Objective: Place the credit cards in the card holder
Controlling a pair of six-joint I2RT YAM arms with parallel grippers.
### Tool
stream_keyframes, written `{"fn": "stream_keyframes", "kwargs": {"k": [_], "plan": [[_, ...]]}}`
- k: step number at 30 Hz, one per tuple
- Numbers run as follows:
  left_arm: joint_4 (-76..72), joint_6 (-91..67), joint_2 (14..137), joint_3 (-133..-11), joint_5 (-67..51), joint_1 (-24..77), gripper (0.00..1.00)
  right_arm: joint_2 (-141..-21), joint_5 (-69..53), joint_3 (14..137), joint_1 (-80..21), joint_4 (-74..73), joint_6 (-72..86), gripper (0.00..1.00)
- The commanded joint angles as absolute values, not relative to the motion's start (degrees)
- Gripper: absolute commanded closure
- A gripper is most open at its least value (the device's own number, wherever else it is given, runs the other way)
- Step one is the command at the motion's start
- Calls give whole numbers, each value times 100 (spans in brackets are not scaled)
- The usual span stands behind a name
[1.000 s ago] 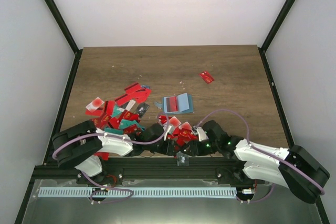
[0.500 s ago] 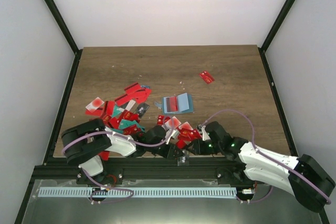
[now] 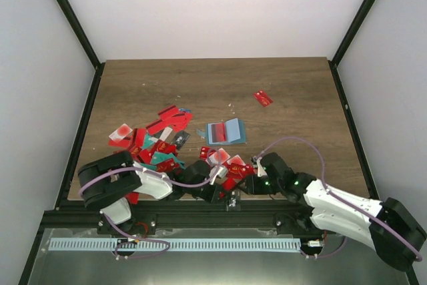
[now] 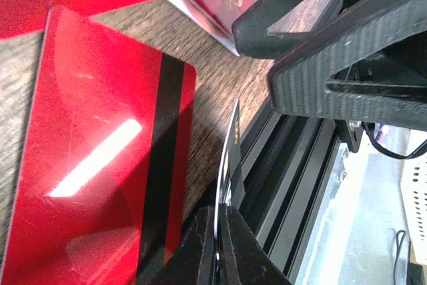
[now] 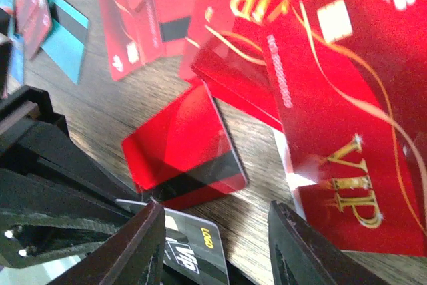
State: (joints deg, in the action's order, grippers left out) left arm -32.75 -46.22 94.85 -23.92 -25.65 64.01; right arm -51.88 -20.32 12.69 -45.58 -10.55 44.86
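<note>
The thin dark credit card with pale "VIP" lettering is standing on edge at the near rim of the brown wood-grain table. The left gripper is pinching it, its black fingers closed on the card's lower edge. The left wrist view is showing this card only as a thin sliver. The right wrist view is showing its printed face, lying between the right gripper's own two fingers. Those fingers are standing well apart and are clamping nothing.

Just beside the held card, a glossy red card with a black magnetic stripe is lying flat on the wood. A larger-looking red card with gold "VIP" script and a chip is overlapping other red cards next to it, and thin teal cards are showing at the upper left of the right wrist view.

Only the overhead view is taking in the small teal-blue folding card holder. It is lying open on the table beyond both grippers, apart from them. The main heap of red, teal and white credit cards is spreading to the holder's left, and one lone red card is lying farther back on the right. The black metal rail is running along the near table edge, right under the two grippers.
</note>
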Motion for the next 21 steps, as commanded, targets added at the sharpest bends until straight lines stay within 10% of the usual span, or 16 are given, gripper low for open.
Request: {"fn": "stream_keyframes", "kwargs": {"k": [1,16,21], "plan": [[-2441,-4482,8826,-2817,-2536,6202,96,-4874,-1696,1872,-4573,-1289,4329,55],[331,-2636,7567,-4443,-4560,4194,96,-4747,-3228,3046,-3149,-484,3140,23],[100,-2751,7561,-4549,-4855,4108,96,-4812,-4087,2978,-2918,-131,3127,27]]}}
